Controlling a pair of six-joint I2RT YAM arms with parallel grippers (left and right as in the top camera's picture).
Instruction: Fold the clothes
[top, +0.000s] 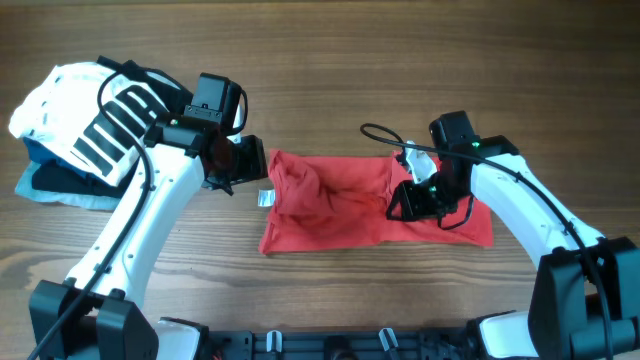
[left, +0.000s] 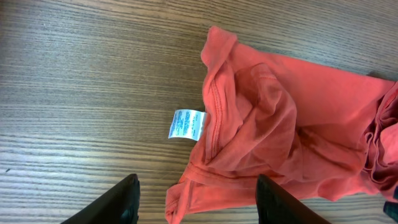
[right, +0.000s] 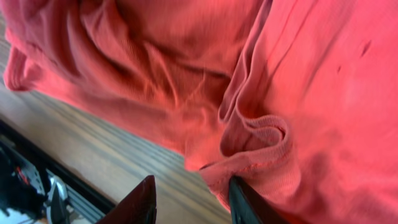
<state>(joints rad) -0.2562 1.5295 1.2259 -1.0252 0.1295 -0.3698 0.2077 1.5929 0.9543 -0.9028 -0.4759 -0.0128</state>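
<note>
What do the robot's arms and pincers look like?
The left arm and right arm are smooth white tubes with chunky black joints and looping black cables. The left pincer and right pincer each have two flat black fingers.

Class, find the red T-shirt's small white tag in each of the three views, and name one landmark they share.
Overhead: white tag left of centre, at the left edge of the red T-shirt.
Left wrist: mid-picture, just left of the T-shirt's seam.
Right wrist: not in it.
Shared landmark: the red T-shirt.
</note>
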